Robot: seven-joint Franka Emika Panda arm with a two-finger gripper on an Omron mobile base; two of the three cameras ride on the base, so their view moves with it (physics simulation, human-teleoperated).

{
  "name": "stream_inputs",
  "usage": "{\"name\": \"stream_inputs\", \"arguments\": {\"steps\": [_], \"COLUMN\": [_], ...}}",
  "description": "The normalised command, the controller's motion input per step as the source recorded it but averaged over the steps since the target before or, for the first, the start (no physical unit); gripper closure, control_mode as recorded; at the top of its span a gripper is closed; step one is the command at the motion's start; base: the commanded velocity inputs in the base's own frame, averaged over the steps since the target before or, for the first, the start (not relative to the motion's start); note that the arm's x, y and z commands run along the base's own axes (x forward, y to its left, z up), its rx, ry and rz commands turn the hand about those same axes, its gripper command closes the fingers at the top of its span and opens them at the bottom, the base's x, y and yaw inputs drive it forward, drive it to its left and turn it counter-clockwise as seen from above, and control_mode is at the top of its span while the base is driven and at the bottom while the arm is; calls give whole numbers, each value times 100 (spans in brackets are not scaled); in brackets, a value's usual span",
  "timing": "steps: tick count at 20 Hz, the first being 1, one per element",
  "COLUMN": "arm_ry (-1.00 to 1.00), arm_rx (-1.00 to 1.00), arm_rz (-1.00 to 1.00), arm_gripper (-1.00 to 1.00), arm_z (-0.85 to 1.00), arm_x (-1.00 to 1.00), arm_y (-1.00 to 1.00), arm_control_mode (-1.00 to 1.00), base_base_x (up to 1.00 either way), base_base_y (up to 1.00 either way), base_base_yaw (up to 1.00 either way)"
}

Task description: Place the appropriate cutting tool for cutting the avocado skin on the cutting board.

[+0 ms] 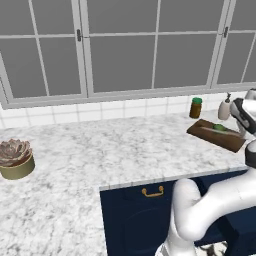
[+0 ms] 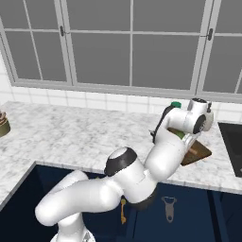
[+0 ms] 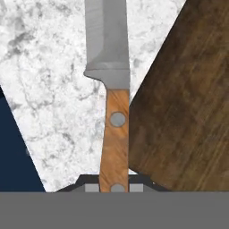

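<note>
Jaws clamped on the wooden handle of the knife (image 3: 114,89): gripper (image 3: 117,187) finger tips sit either side of the handle's butt end in the hand view. Knife's long axis runs straight away from the hand, grey blade pointing off toward the top of that view, two rivets on the handle facing the camera. Blade lies over bare marble worktop (image 3: 49,89); the handle runs just beside a corner of the cutting board (image 3: 183,103), whether touching it I cannot tell. Worktop's front edge and dark-blue cabinet face show at lower left, close to the hand.

Left base view: cutting board (image 1: 217,135) lies on the worktop's right part, near the front edge, with the avocado (image 1: 219,127) on it. Open marble lies left of the board. Behind it, by the back wall, brown jar (image 1: 196,107) and soap bottle (image 1: 225,107).
</note>
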Motion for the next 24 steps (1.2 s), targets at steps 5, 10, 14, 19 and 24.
{"name": "stream_inputs", "arguments": {"steps": [5,10,14,19,24], "arm_ry": [0,0,0,-7,-14], "arm_rx": [0,0,0,0,0], "arm_rz": [0,0,0,0,0], "arm_gripper": [100,100,-100,-100,-100], "arm_z": [-45,-44,-64,-22,41], "arm_x": [55,30,14,-10,-89], "arm_y": [-1,0,0,0,2], "arm_control_mode": [-100,-100,-100,-100,-100], "base_base_x": [0,0,0,0,0], "base_base_y": [0,0,0,0,0], "base_base_yaw": [0,0,0,0,0]}}
